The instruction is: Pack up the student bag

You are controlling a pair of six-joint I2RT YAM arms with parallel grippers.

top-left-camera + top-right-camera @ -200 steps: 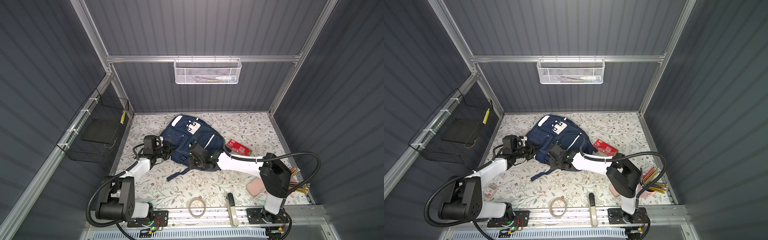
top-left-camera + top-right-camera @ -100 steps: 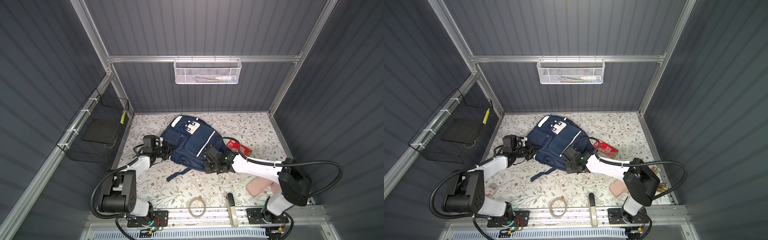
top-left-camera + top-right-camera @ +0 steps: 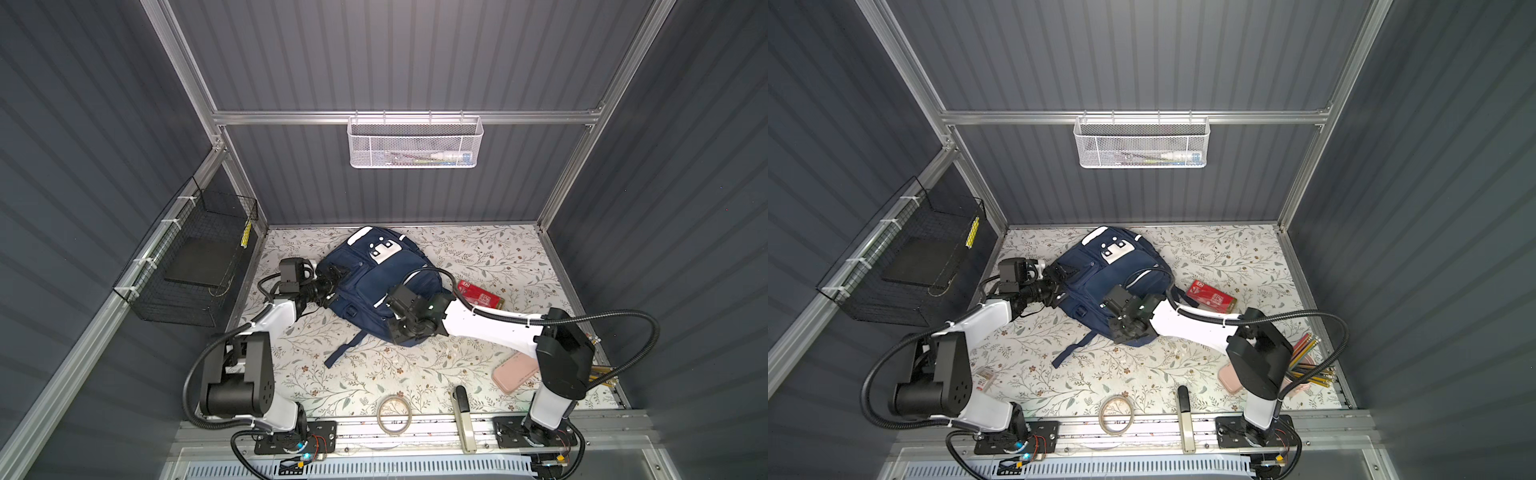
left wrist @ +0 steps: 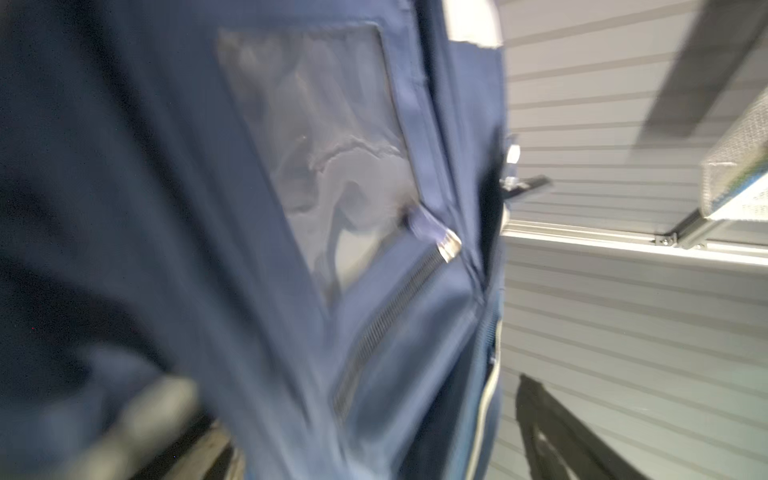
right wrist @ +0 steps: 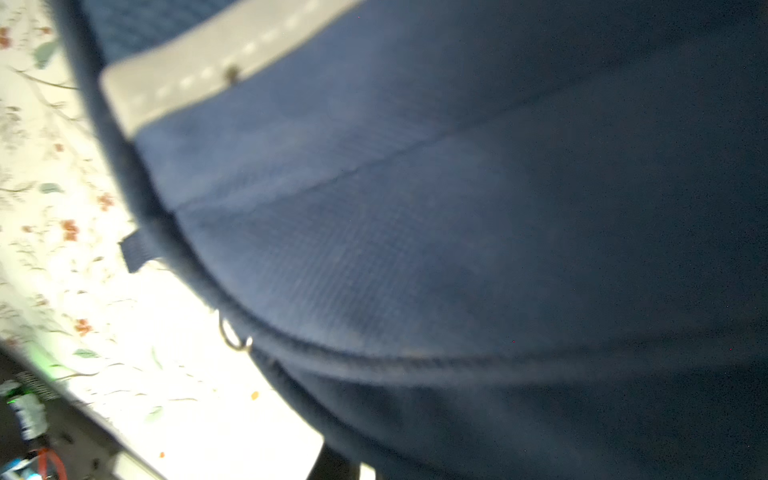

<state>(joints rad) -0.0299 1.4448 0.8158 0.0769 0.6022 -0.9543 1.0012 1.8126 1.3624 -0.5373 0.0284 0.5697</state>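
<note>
Left gripper: jaws look spread, at the left edge of the student bag, nothing clearly pinched. Right gripper: closed, pressed on the bag's near end; a pinch on the fabric cannot be told. Bag lies flat mid-table on the floral cover, with a strap trailing toward the front. The right arm and its cable cross the bag's right side. Both wrist views are blurred and filled with navy fabric. Red box sits just right of the bag. Pink pencil case is partly under the right arm, with pencils beside it. Tape roll sits at the front edge.

Sharp, evenly lit top views; partly overexposed, motion-blurred wrist views.
</note>
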